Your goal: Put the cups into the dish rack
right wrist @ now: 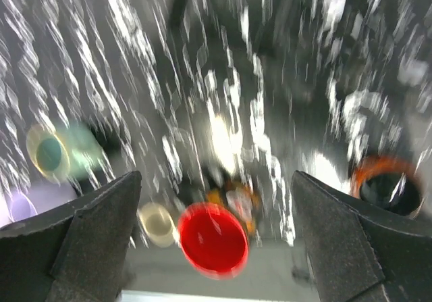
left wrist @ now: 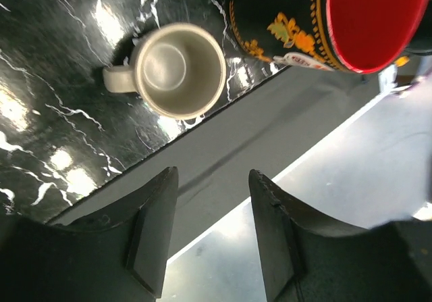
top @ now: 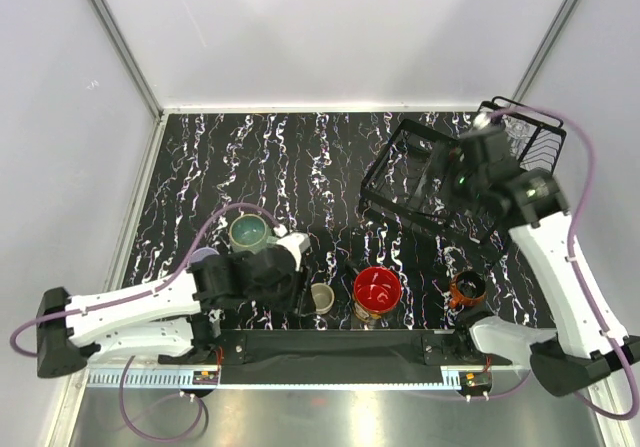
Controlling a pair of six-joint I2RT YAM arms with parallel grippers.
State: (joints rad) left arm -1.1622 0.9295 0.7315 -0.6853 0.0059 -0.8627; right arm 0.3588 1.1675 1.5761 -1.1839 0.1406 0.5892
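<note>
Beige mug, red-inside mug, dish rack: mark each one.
beige mug [left wrist: 181, 69], left wrist view, inside floor.
red-inside mug [top: 377, 287], top external view, red interior.
dish rack [top: 398, 167], top external view, left wire wall.

**Mugs loose on table, rack far right**

Shows teal-green ceramic mug [top: 248, 232] upright on black white-veined table [top: 250, 157], just beyond white left arm [top: 130, 312]. Near row, apart: small beige mug [top: 322, 299], large dark red-inside mug [top: 377, 289], small orange mug [top: 468, 289]. Black wire dish rack [top: 400, 172] partly under white right arm [top: 555, 257].
</note>
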